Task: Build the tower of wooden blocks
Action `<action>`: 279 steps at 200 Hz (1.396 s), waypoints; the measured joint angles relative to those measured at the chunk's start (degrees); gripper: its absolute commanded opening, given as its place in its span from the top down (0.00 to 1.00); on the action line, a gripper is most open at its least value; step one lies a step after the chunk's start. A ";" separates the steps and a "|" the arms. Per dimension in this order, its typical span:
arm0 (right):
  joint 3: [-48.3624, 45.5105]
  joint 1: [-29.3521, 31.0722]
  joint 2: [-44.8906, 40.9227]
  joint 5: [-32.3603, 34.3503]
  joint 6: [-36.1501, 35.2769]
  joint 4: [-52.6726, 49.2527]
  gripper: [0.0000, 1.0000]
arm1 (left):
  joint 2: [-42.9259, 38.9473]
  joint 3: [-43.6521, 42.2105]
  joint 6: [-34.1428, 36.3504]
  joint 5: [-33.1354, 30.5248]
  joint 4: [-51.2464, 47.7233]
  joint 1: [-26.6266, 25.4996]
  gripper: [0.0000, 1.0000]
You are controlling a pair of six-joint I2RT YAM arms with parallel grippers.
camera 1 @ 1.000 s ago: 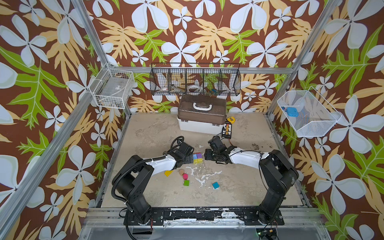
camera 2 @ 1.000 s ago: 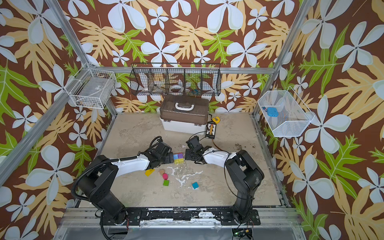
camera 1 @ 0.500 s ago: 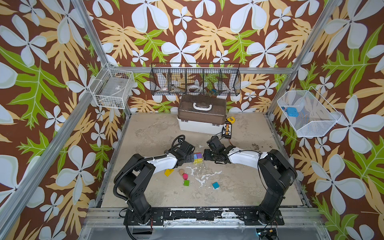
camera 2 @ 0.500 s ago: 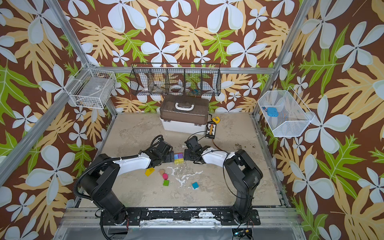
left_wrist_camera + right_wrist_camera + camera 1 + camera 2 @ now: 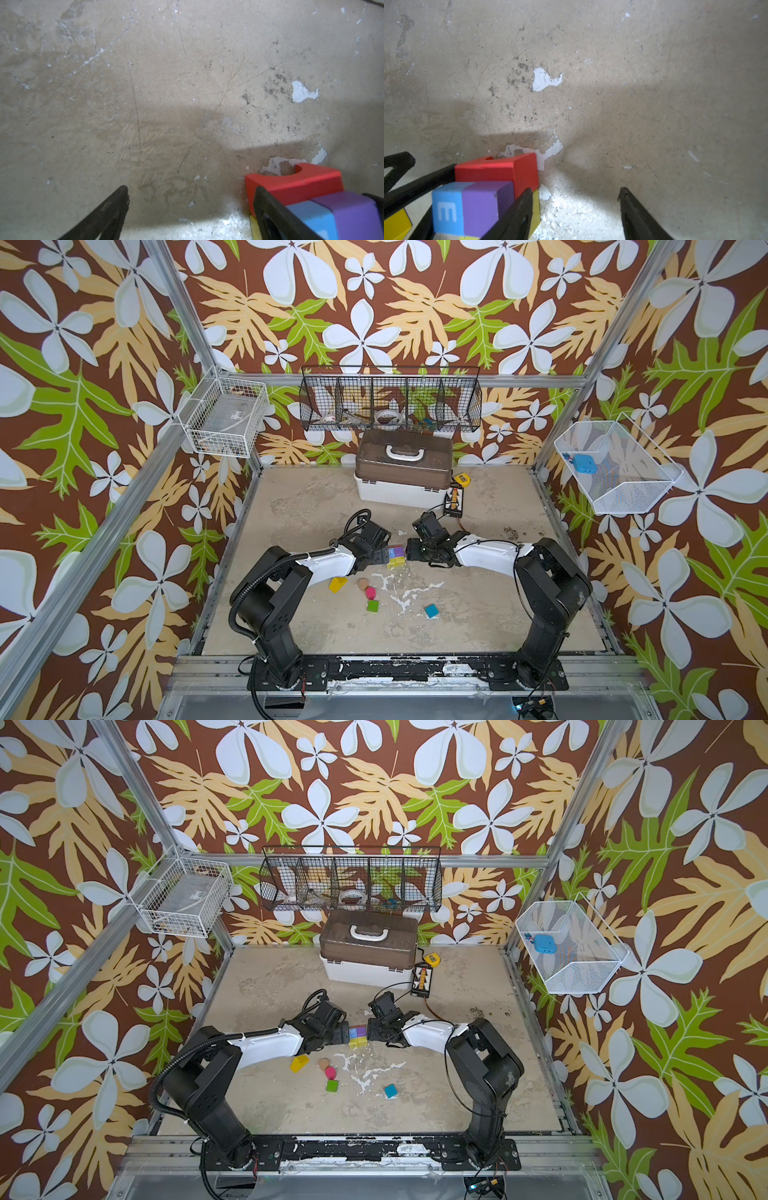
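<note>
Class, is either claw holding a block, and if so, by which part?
Neither holds anything. The left claw and right claw are open over bare table; the block tower stands outside both gaps, beside one finger of each.

left arm point(image 5: 328, 562): white forearm shell, black joints | cable point(image 5: 232, 608): black corrugated | left claw point(image 5: 191, 189): black tapered fingers point(image 5: 99, 216)

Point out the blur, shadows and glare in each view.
Left wrist view: purple block is out of focus, close to the lens; a shadow band crosses the table. Right wrist view: glare on the table beside the red arch. Both top views: evenly lit, sharp.
</note>
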 measured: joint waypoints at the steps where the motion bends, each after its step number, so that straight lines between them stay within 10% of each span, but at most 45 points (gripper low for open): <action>1: 0.00 0.00 0.00 0.00 0.00 0.00 0.33 | 0.00 0.00 0.00 0.00 0.00 0.00 0.05; 122: -5.03 0.87 -13.07 6.40 0.04 -0.96 0.33 | -18.60 2.95 4.20 -11.43 -5.44 0.04 0.00; 182: -9.01 15.91 -24.59 14.21 -0.04 0.22 0.37 | -44.98 -30.18 4.63 -18.97 18.45 2.10 0.00; 279: 5.01 28.68 1.55 15.72 -0.79 -1.40 0.41 | -51.43 -38.34 5.29 -22.56 36.37 3.32 0.00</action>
